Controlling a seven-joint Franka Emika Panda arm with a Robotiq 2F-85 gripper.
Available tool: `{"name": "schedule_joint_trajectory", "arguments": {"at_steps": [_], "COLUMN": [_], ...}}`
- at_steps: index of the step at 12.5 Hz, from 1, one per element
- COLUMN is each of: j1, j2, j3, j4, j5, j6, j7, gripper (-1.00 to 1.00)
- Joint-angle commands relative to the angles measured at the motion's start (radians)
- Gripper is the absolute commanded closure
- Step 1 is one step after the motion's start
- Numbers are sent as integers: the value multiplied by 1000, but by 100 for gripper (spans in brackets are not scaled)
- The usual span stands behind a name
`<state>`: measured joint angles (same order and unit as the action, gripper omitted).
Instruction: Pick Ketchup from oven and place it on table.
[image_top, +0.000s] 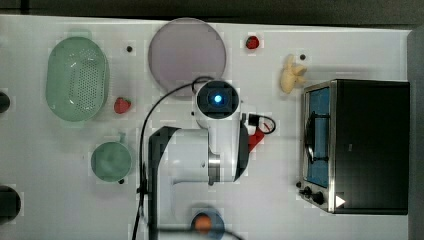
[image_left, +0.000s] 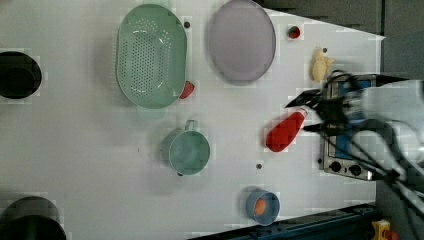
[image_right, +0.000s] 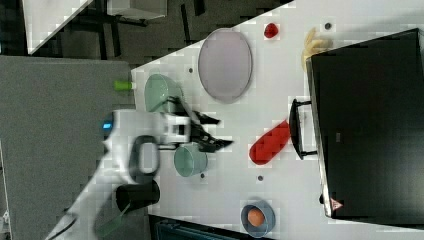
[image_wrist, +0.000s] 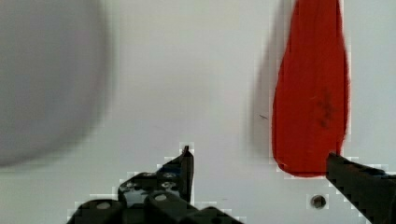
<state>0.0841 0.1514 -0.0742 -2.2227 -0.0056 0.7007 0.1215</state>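
The ketchup bottle (image_left: 285, 131) lies flat on the white worktop (image_left: 75, 150) in front of the oven (image_left: 350, 150) — outside it, not touching the door. The pincer (image_wrist: 259, 170) hangs above the bottle with its fingers spread apart, empty. In the left view a round plate (image_left: 242, 40) sits well apart from the bottle, as does a green mug (image_left: 187, 150).

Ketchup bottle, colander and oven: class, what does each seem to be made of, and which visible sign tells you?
Ketchup bottle: probably soft plastic, red and matte, with no glare. Colander: likely moulded plastic, pale green with even rows of holes. Oven: seemingly metal, with a black top, shiny silver front frame and blue-tinted glass door.
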Motion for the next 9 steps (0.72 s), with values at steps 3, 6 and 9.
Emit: {"name": "schedule_joint_trajectory", "arguments": {"at_steps": [3, 6, 9], "j1": [-9, -9, -10], "j2": [-175, -199, -212], "j3": [-16, -16, -21], "j4": [331, 469, 563], "j5": [15, 16, 12], "j6": [-334, -604, -706], "j7": [41, 41, 40], "gripper": [-100, -100, -100]}}
